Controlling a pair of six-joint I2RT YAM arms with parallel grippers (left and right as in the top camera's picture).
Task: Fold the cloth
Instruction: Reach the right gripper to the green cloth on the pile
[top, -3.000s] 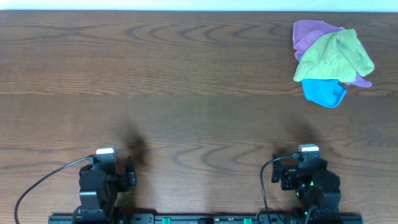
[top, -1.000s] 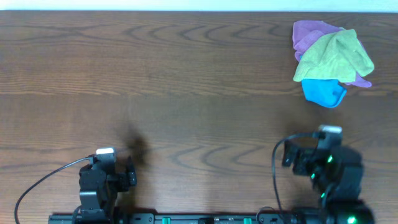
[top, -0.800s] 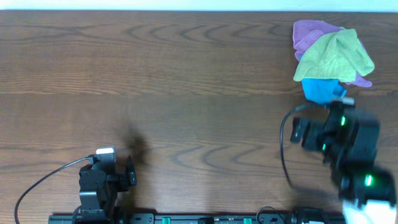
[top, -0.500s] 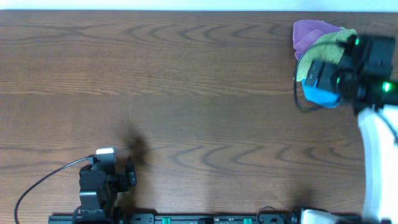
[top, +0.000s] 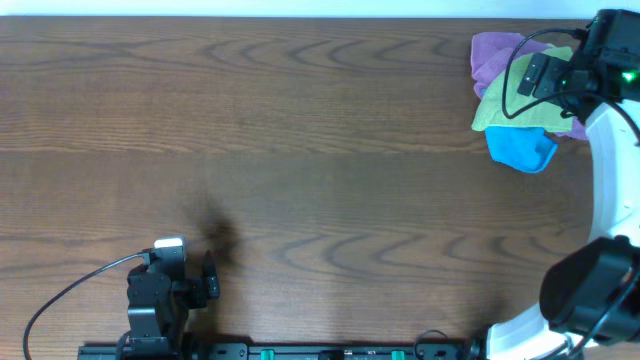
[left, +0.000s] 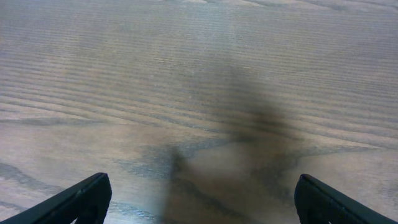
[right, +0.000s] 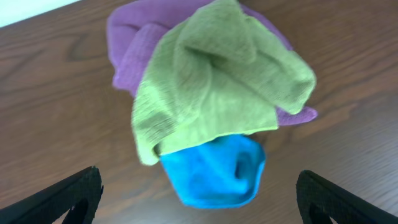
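The cloth (top: 520, 98) is light yellow-green and crumpled, lying on top of a heap at the table's far right. In the right wrist view the cloth (right: 217, 93) fills the middle, over a purple cloth (right: 134, 37) and a bright blue cloth (right: 214, 171). My right gripper (right: 198, 199) is open and empty, hanging above the heap with its fingertips wide on either side of it. In the overhead view the right gripper (top: 560, 70) covers the heap's right part. My left gripper (left: 199, 199) is open and empty over bare wood at the near left.
The purple cloth (top: 492, 55) and blue cloth (top: 520, 148) lie under the yellow-green one. The table's far edge runs just behind the heap. The left arm (top: 165, 295) sits at the near edge with a black cable beside it.
My right arm has swung from the near edge out to the far right and now hangs over the cloth heap. The left arm and the cloths have not moved.
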